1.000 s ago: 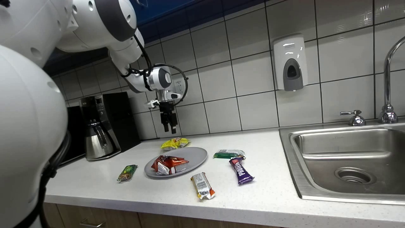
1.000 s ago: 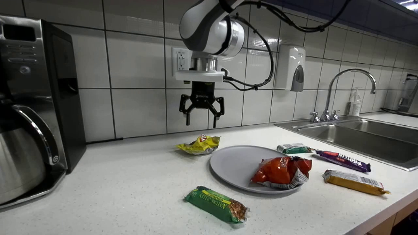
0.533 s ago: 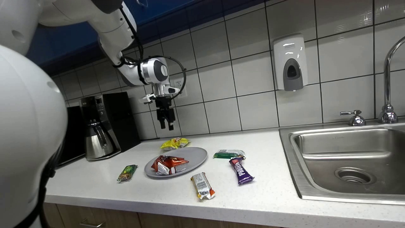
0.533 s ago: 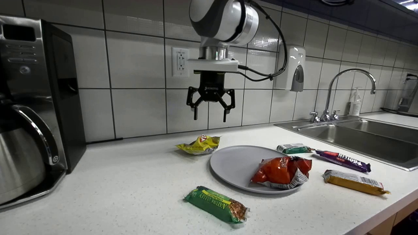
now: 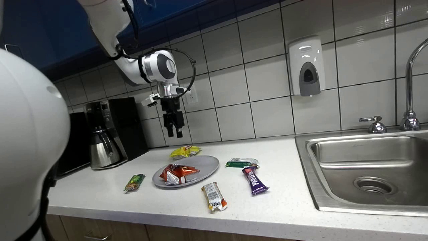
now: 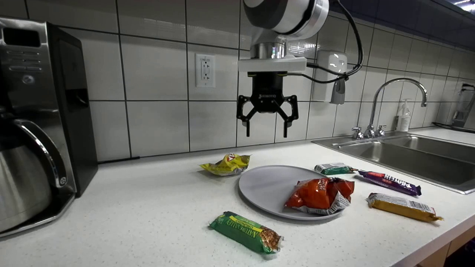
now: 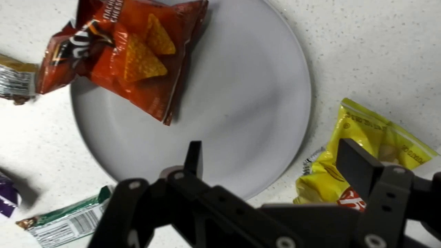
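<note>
"Exterior view: what differed?"
"The arm (image 6: pixel 289 18) had shifted; the grey plate (image 6: pixel 269 187) below the pincer (image 6: pixel 266 134) hadn't."
"And the pincer?"
"Spread wide, holding nothing; the yellow snack bag (image 6: pixel 227 165) lay unmoved below, the socket (image 6: pixel 205 70) behind newly uncovered."

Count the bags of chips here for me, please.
2: a red bag lying on the gray plate, and a yellow bag on the counter beside that plate.

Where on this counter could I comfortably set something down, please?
A bare patch of counter lies between the coffee maker and the Nature Valley bar; the plate has room beside the red chip bag. It is crowded on the plate's sink side, where three wrapped bars lie.
</note>
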Motion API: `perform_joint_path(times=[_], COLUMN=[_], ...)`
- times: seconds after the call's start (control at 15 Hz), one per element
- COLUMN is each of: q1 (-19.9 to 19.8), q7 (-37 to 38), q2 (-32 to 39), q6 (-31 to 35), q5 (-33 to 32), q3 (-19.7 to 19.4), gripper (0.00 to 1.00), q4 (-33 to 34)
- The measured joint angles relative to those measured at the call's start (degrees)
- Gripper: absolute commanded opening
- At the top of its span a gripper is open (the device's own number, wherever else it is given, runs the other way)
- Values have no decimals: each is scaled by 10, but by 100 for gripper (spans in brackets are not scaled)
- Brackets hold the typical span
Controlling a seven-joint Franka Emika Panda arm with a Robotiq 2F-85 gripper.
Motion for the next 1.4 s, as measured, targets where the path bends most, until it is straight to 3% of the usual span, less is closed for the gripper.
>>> perform_joint_path(times=[0.73, 1.4], q1=[-23, -26], q7=[0, 0], q2=[-85, -95], q6=[42, 47], q5=[-20, -20], q3=[0, 1], gripper=[100, 100], q4=[-154, -174])
